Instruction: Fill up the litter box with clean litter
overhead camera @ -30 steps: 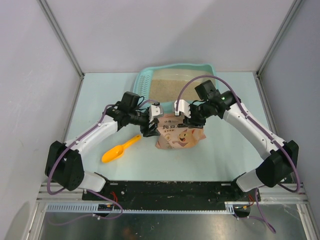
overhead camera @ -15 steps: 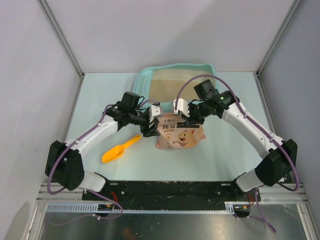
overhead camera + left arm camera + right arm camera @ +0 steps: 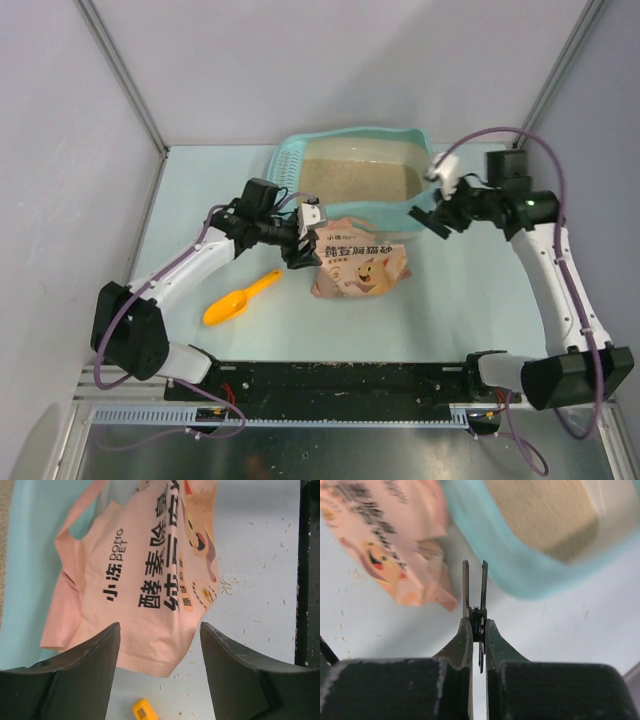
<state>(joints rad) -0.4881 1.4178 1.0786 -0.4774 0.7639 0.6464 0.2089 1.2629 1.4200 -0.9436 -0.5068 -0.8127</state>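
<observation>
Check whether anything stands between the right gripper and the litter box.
Only the tool in the gripper does. The shut right gripper points straight at the teal outer wall of the litter box near a corner, with only the black scissors-like tool it holds between them. The pink bag lies off to one side, by that same wall.

Teal litter box [image 3: 428,143] holds beige clean litter [image 3: 360,178].
</observation>
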